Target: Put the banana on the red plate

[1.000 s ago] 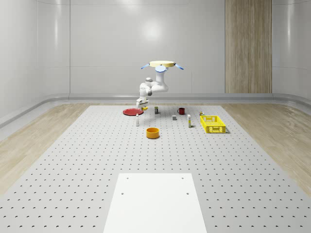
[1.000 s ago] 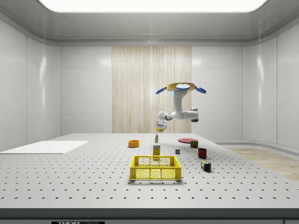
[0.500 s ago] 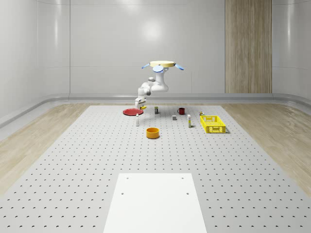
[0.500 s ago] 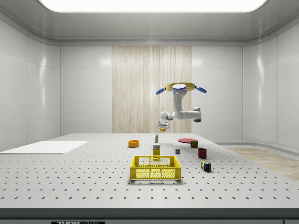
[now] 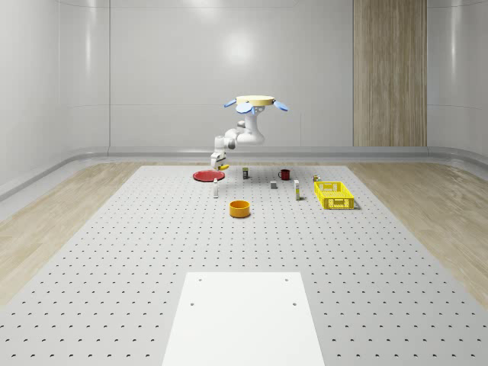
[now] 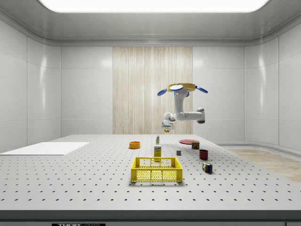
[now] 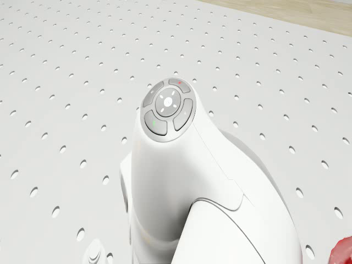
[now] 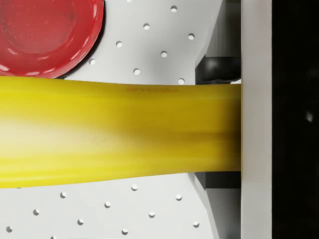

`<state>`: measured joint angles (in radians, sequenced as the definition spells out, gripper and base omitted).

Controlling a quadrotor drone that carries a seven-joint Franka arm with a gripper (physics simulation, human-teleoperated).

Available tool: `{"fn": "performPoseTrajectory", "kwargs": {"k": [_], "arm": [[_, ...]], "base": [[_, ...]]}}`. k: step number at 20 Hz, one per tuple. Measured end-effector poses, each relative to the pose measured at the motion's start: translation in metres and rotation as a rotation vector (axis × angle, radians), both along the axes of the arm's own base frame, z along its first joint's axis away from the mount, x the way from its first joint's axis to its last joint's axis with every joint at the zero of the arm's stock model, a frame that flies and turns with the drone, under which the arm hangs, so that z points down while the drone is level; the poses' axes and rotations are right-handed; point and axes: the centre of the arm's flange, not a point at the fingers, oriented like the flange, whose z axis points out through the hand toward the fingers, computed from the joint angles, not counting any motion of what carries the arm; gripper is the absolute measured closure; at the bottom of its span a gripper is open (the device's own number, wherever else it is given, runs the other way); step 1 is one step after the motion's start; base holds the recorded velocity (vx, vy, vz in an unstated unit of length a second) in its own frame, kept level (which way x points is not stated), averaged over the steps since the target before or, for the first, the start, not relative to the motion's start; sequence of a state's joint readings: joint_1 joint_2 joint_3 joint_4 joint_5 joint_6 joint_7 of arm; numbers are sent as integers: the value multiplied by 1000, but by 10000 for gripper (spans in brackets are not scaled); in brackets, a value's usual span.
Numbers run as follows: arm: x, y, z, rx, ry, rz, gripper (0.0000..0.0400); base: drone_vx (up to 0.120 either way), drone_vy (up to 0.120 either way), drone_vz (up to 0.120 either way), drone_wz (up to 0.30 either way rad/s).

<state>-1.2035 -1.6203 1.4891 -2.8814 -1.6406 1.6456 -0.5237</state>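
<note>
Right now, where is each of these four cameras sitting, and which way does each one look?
Whole-scene view: off the robot, high at one end, looking along the table; drone hovers by the red plate.
Side view: off the robot at table height; drone, arm and yellow crate.
Drone view: on the drone's body, looking down past its own arm.
Wrist view: along the gripper, clamped on the banana.
Shared: wrist and whole-scene views both show the red plate.
</note>
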Motion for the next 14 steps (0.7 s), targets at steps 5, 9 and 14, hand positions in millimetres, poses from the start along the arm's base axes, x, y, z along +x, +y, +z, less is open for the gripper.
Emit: {"fn": "performPoseTrajectory", "kwargs": {"k": [5,9,14], "arm": [[0,0,0,0,-1,-150,200],[0,0,0,1,-2,-270,200],[0,0,0,1,-2,-420,200]], "base": [[0,0,0,-300],[0,0,0,-300],[0,0,0,-300]]}}
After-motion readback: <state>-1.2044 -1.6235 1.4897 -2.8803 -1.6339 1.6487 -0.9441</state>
